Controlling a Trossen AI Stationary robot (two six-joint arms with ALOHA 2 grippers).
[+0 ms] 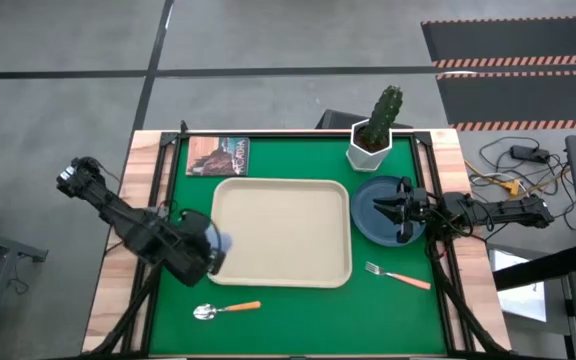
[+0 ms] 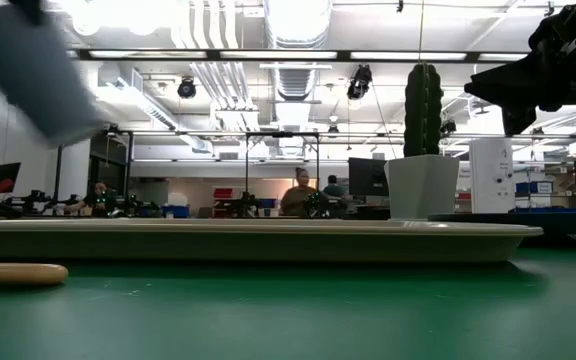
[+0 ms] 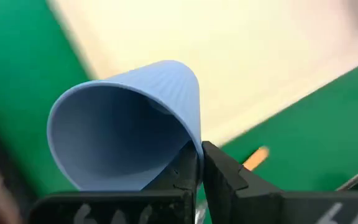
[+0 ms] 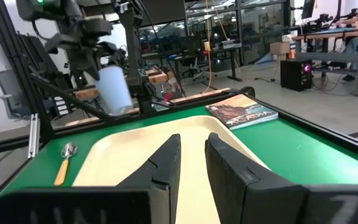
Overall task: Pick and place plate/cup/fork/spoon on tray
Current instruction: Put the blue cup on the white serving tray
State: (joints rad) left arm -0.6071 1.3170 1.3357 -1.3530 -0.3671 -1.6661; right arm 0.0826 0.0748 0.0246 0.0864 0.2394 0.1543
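The left gripper (image 1: 211, 255) hung at the near-left corner of the large cream-beige rectangular tray (image 1: 281, 232), its fingers (image 3: 219, 177) pinched tight on the rim of the small light-blue ribbed cup (image 3: 126, 127). The cup was lifted clear of the green table mat (image 1: 298, 310) and tilted, its open mouth turned toward the wrist camera; from the right wrist camera it showed hanging above the tray's left edge (image 4: 114, 87).

The right gripper (image 1: 405, 208) lay over the round flat dark slate-blue plate (image 1: 368, 215), which rested on the mat just right of the tray. Its fingers (image 4: 166, 163) stood narrowly apart, and they were well above the plate, not touching it.

The small fork with silver tines and a salmon-orange handle (image 1: 398, 274) lay on the mat near the tray's near-right corner, apart from it. The small spoon with a shiny round bowl and an orange handle (image 1: 226, 310) lay on the mat just in front of the tray's near-left corner.

At the far side, a white pot holding a green cactus (image 1: 373, 135) stood beyond the plate, and a small book with a brown picture cover (image 1: 218, 156) lay beyond the tray's far-left corner.
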